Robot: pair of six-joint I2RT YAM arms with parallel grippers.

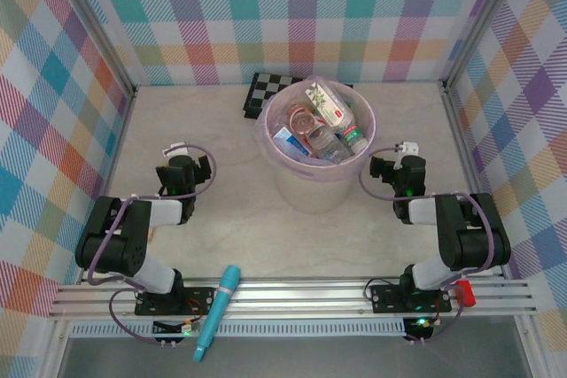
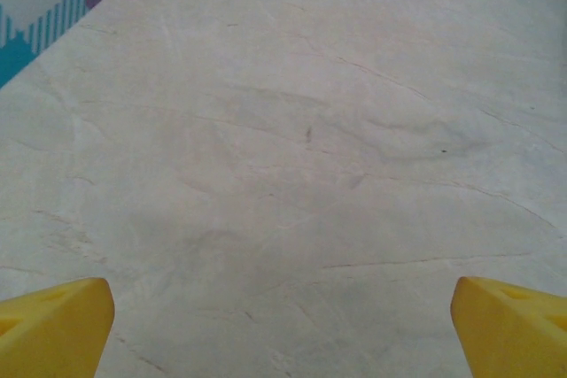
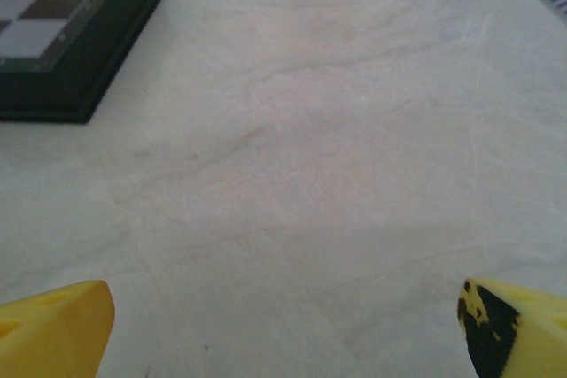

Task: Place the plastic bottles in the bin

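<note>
Inside round translucent pink bin [image 1: 310,188]: clear plastic bottles [image 1: 330,108]; left fingers [image 2: 55,327], right fingers [image 3: 53,329] spread, empty.

1. Top view: bright, even, diffuse light; faint shadow at 6 o'clock of the bin [image 1: 306,188].
2. Wrist views: soft, low contrast; yellow fingertips [image 2: 53,329] at 7 and 5 o'clock blurred.
3. Right wrist: checkerboard [image 3: 53,50] at 10 o'clock slightly soft.

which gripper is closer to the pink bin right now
Right. The right gripper sits just beside the bin on its right, almost at its wall. The left gripper is off to the bin's left, with a stretch of bare table between.
</note>
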